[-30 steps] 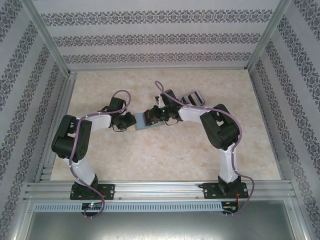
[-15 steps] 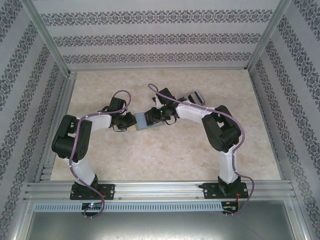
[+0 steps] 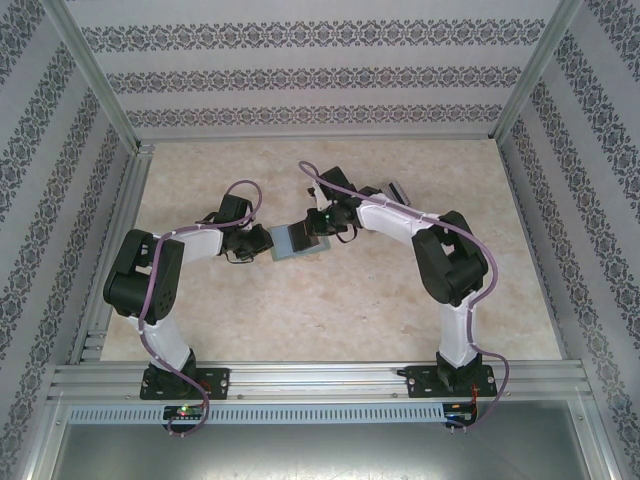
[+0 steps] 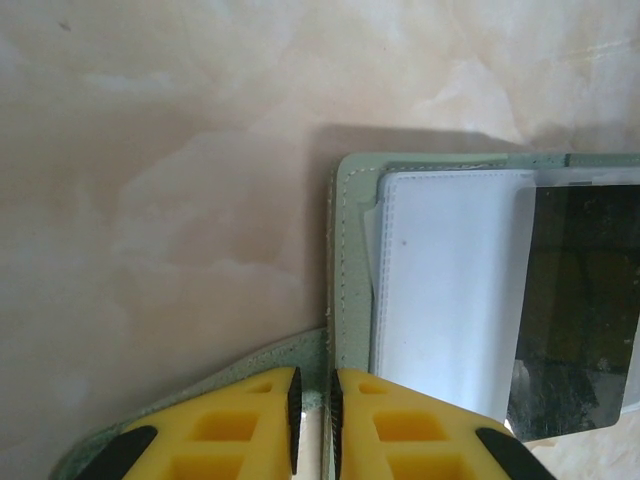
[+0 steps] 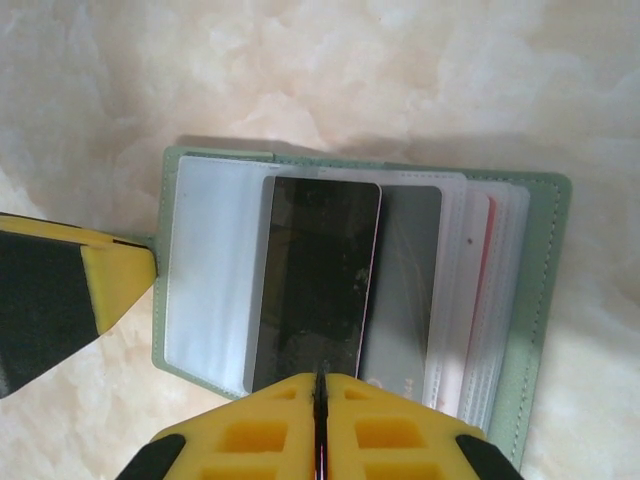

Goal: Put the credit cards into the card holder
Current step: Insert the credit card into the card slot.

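The pale green card holder (image 3: 291, 243) lies open mid-table, its white pockets (image 5: 205, 290) facing up. My left gripper (image 4: 315, 410) is shut on the green cover's edge (image 4: 350, 260) at the holder's left side. A dark credit card (image 5: 315, 290) lies lengthwise over the pockets, and my right gripper (image 5: 320, 400) is shut on its near end. A second greyish card (image 5: 405, 280) sits in a pocket beside it. In the left wrist view the dark credit card (image 4: 575, 310) shows at the right. From above, the right gripper (image 3: 318, 226) meets the left gripper (image 3: 262, 243) at the holder.
More small dark cards (image 3: 399, 189) lie at the back right, partly behind the right arm. The left gripper's yellow finger (image 5: 115, 280) sits close to the holder's left edge. Metal frame posts and patterned walls close in the table.
The right arm has risen a little and shifted slightly to the right. The left arm and the holder have stayed put.
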`<state>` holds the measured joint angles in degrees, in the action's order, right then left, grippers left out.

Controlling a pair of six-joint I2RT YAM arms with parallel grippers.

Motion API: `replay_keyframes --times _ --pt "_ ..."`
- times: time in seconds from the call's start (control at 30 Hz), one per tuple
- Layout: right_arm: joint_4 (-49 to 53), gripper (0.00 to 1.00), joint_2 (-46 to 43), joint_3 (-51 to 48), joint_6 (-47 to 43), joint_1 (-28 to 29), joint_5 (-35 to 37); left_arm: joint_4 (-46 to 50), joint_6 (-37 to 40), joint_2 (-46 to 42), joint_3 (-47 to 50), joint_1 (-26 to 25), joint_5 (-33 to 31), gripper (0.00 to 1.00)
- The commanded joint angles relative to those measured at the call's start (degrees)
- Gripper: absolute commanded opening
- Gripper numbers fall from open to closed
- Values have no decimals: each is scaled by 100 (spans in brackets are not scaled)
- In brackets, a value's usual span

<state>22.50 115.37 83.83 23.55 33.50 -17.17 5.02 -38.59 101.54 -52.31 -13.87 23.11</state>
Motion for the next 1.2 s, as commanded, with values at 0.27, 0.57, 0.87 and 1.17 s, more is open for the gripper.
replay_keyframes --times 0.27,0.57,0.87,1.17 --pt "570 12 690 584 -247 18 188 -124 -52 208 27 -89 128 15" --pt "587 12 941 760 -199 117 -55 -156 -79 270 1 -114 141 15" --pt "640 12 1159 978 -179 277 -167 -151 -87 269 -7 -141 133 15" --pt "624 13 1373 1219 -147 427 -302 -137 -90 253 -34 -163 143 15"
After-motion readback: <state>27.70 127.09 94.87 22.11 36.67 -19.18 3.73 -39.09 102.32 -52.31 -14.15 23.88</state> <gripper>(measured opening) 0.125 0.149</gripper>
